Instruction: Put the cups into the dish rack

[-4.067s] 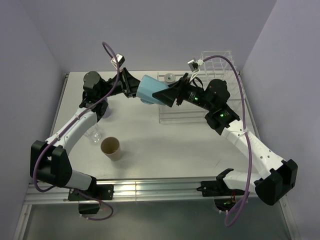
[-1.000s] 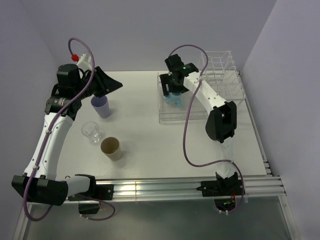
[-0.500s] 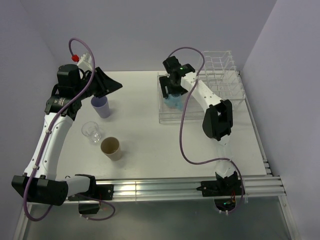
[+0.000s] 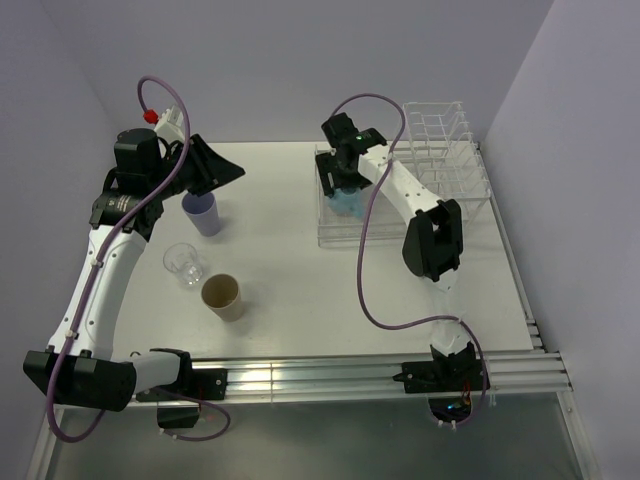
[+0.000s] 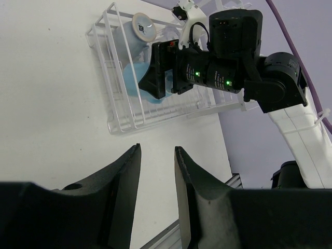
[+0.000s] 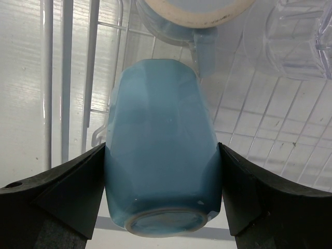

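Mug [image 6: 161, 129]: blue, gripped by right gripper [image 6: 162, 176], inside dish rack [image 4: 380, 235], beside second mug [image 6: 192, 15] | left gripper [image 5: 157, 150]: parted, holding nothing, near purple tumbler [image 4: 203, 213] | table [image 4: 290, 290]: clear glass [image 4: 185, 263], tan cup [image 4: 223, 296]

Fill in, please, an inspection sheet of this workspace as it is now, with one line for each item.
Surface: white table, no spill seen.
Job's things: dish rack at far right; held light blue mug at its flat tray, beside second light blue mug and racked clear glass. On the table at left: lavender tumbler, loose clear glass, tan cup, all upright.
Clutter: nothing seen.
End effectors: left end effector open and empty, near the lavender tumbler; right end effector shut on the held light blue mug.
Cables: purple cables hang clear of the cups.
Surroundings: plain walls; metal rail at near edge.
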